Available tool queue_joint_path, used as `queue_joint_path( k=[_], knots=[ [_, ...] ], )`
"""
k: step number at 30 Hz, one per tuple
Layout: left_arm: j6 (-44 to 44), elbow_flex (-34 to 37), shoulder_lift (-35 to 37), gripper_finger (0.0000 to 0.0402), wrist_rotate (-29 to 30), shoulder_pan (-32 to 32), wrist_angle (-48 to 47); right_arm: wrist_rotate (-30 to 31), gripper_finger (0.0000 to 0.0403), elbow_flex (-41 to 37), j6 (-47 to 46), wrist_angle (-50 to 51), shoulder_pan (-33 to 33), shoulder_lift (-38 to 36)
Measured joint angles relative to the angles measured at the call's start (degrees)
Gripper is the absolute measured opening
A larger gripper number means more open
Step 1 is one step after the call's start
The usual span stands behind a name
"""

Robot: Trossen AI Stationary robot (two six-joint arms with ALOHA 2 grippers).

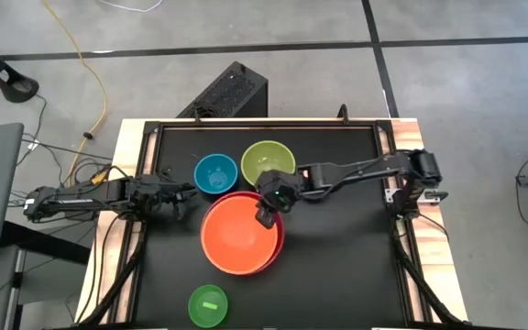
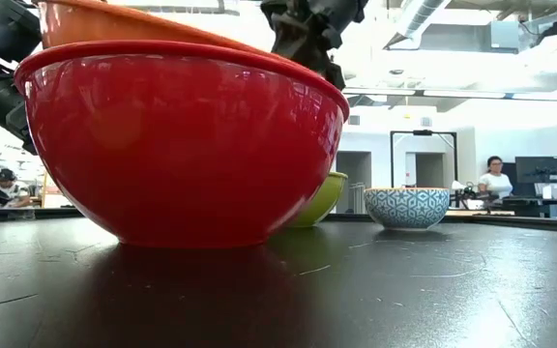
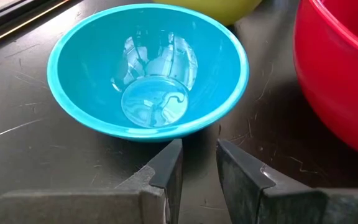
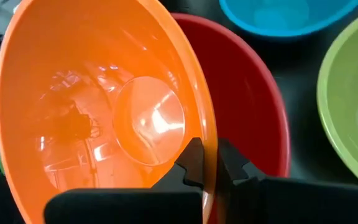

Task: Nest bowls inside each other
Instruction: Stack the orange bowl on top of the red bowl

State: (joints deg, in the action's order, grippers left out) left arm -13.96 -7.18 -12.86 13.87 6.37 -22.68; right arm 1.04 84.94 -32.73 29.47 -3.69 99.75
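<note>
The left gripper is seen at the left side of the black table, stretched out level toward the middle. Its two dark fingers are held only slightly apart, with a narrow gap between them, and nothing is pinched. Just ahead of its fingertips the blue bowl is found, upright with its mouth turned straight up, close to the tips but not touched. Well behind this gripper toward the near edge of the table, the smallest bright green bowl is seen standing alone, mouth up.

In the middle, the pink-red bowl is set upright on the table, and the orange bowl is held inside it. The orange bowl is tilted: in the low view its rim is raised above the red rim on one side and dips level with it on the other, so its mouth is not turned straight up. Being round, the bowls show no long axis; only the mouth direction can be told.

The right gripper is reached in from the right side and placed over the far right part of the orange bowl's rim. Its fingers are pressed together on that rim, one inside the bowl and one outside. Just beyond this gripper, beside the blue bowl, the lime green bowl is seen upright, close beside the red bowl.
</note>
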Motion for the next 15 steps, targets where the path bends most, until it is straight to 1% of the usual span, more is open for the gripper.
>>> queue_joint_path(
  k=[10,15],
  knots=[
    [0.0,0.0,0.0,0.0087,0.0,0.0,0.0,0.4,0.0016,0.1,-0.8,3.1,1.7,1.9],
    [0.0,0.0,0.0,0.0087,0.0,0.0,0.0,0.3,0.0038,0.1,0.1,3.2,1.6,4.6]
  ],
)
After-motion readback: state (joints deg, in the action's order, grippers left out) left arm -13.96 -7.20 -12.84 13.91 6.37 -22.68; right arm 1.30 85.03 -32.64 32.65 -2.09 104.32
